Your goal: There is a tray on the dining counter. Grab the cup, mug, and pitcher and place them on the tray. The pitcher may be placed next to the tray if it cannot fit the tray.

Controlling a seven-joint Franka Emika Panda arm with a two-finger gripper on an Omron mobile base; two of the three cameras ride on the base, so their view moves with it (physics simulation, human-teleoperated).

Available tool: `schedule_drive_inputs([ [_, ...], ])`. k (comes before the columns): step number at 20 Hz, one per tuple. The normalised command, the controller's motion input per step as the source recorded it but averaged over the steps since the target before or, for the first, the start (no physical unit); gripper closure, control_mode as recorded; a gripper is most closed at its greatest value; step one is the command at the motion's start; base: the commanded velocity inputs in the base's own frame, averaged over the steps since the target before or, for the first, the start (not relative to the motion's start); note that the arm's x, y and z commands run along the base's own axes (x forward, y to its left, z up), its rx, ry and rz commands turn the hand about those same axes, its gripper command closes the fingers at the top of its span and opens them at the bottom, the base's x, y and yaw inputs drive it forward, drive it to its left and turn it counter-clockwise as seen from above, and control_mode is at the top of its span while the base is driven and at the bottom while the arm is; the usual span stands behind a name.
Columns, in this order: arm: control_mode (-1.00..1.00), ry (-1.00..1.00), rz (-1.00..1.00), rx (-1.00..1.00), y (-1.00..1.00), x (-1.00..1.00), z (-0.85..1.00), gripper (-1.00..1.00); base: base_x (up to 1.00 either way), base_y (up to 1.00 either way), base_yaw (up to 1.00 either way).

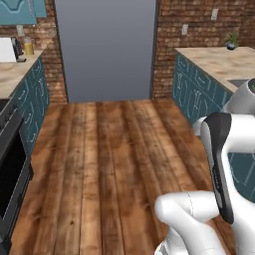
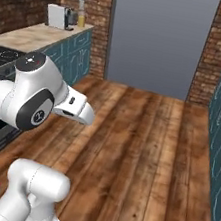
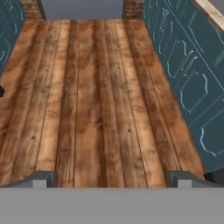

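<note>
A white mobile arm stands folded over its base in the aisle of a brick-walled kitchen, facing a tall grey panel point(image 1: 104, 50) at the far end of the wooden plank floor point(image 1: 99, 164). The end effector point(image 3: 111, 178) looks down the boards with its two tips set wide apart and nothing between them — open and empty. None of the cup, mug, pitcher or blue tray can be made out from this spot, nor any bar stools, so where the task's things stand cannot be told here. A run of teal cabinets point(image 3: 183, 78) borders the aisle on the robot's right, carrying a beige stone-topped bench point(image 1: 219, 62) with a small potted plant point(image 1: 231, 40) at its far end; on the left, another bench point(image 2: 38, 35) holds a white appliance point(image 2: 57, 16) and a yellowish jar point(image 2: 81, 19) beside a dark cooktop point(image 2: 5, 55).

The step in hand appears to be the search-and-approach, with the task barely begun. Doing it well likely means keeping the arm tucked as it is while the base drives, so nothing swings into the cabinets on either side, and turning the base until a bench surface with the vessels comes into the cameras — only then extending. Holding the end effector open would save a move at the first grasp.
</note>
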Motion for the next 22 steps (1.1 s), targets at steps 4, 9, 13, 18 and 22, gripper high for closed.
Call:
schedule_drive_inputs([
  [4,1.00,0.00,0.00,0.00,0.00,0.00,0.00,-1.00,1.00,-0.04,0.06],
  [9,1.00,0.00,0.00,0.00,0.00,0.00,0.00,-1.00,1.00,-0.15,0.07],
  [13,1.00,0.00,0.00,0.00,0.00,0.00,0.00,-1.00,1.00,-0.18,0.08],
  [18,1.00,0.00,0.00,0.00,0.00,0.00,0.00,-1.00,1.00,-0.17,0.10],
  [22,1.00,0.00,0.00,0.00,0.00,0.00,0.00,-1.00,1.00,-0.15,0.13],
])
